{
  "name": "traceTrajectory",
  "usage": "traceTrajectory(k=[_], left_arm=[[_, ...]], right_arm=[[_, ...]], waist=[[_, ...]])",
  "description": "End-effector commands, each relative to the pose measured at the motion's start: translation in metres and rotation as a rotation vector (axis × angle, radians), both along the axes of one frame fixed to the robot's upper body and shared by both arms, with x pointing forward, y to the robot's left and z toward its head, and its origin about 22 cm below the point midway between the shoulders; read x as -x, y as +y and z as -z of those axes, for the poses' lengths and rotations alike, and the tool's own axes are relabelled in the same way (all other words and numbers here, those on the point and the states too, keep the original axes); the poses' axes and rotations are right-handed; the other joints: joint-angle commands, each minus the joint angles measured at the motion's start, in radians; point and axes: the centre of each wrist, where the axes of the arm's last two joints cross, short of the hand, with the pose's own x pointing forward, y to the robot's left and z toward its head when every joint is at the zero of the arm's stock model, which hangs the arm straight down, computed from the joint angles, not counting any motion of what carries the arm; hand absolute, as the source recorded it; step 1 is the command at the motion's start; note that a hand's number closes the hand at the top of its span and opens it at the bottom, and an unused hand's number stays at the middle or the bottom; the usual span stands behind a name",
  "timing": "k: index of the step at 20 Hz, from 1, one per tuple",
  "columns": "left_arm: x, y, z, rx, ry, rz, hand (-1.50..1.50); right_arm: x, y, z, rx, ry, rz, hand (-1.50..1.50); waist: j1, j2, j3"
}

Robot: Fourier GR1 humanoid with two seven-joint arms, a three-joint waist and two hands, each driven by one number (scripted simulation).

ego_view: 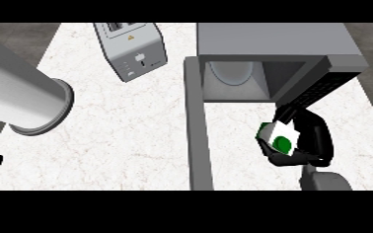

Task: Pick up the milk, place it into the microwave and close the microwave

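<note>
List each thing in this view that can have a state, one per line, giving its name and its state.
microwave: open, no milk inside yet
microwave door: swung wide open
milk: held above the counter, before the microwave's opening
right hand: curled round the milk
toaster: standing on the counter, untouched

Toaster on the desk

A grey toaster (pixel 132 50) stands tilted near the far edge of the white marbled desk (pixel 124 143).
</note>
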Motion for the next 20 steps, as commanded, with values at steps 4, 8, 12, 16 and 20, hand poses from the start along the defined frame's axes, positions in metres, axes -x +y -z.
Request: traceTrajectory(k=[4, 8, 12, 16, 20], left_arm=[[-0.004, 0.001, -0.009, -0.010, 0.017, -0.008, -1.50], [0.000, 0.022, -0.009, -0.003, 0.006, 0.004, -1.50], [-0.002, 0.011, 0.007, -0.025, 0.009, -0.003, -1.50], [-0.003, 0.016, 0.013, 0.003, -0.001, 0.009, -1.50], [-0.013, 0.012, 0.013, -0.022, 0.016, 0.009, -1.50]], right_arm=[[-0.052, 0.026, -0.048, 0.100, 0.013, 0.059, 1.50], [-0.072, 0.060, -0.045, 0.159, 0.024, 0.049, 1.50], [-0.111, 0.075, -0.058, 0.158, 0.076, 0.094, 1.50], [-0.125, 0.058, -0.068, 0.175, 0.081, 0.071, 1.50], [-0.138, 0.055, -0.066, 0.192, 0.072, 0.086, 1.50]], waist=[[0.008, 0.003, 0.001], [0.012, 0.004, 0.001], [0.020, 0.006, 0.001], [0.021, 0.006, 0.000], [0.037, 0.015, 0.001]])
